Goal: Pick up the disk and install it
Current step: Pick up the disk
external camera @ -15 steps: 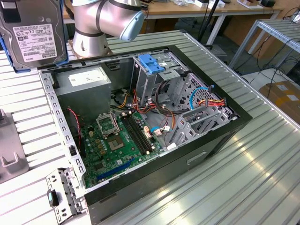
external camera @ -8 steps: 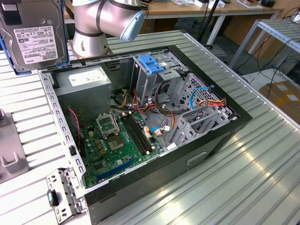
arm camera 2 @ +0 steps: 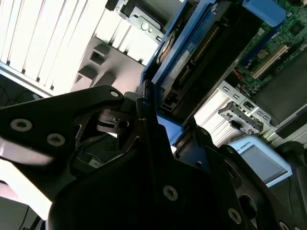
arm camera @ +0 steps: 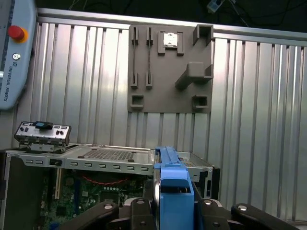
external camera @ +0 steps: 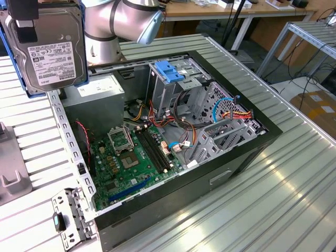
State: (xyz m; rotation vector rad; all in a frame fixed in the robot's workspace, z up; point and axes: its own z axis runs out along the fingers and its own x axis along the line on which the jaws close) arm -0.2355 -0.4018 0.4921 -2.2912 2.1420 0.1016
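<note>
While my fingers are clamped on the disk (external camera: pixel 50 52), it hangs in the air at the exterior view's far left, clear of the ribbed metal table (external camera: pixel 273 210) and standing on edge. One black finger (external camera: pixel 25 23) crosses its grey metal face. A white label with dark print and barcodes covers much of that face, and the light-blue carrier shows along its left edge.

In the first wrist view my gripper (arm camera: pixel 173 207) pinches the disk (arm camera: pixel 175 187) from both sides, so I see the carrier's blue edge running away from me between the two black fingers. In the second wrist view the disk (arm camera 2: pixel 192 52) stands up from the same grip, blue rail beside dark metal.

Right of the disk in the exterior view lies the open computer case (external camera: pixel 231 173), on its side on the table. Inside it are the green motherboard (external camera: pixel 126 163), a grey power supply (external camera: pixel 97 102) at the far left with a small printed sticker, and a metal drive cage (external camera: pixel 176 86) at the far side with a bright-blue latch (external camera: pixel 169 69) on top. Red and yellow wires (external camera: pixel 236 113) and a thin light-blue cable (external camera: pixel 223 102) run through the right half. My silver arm (external camera: pixel 121 21) bends behind the case.

Beyond the case in the first wrist view, a grey fixture plate (arm camera: pixel 168 67) lies on the table, and a pendant (arm camera: pixel 14 62) with a red button bears a line of print.
</note>
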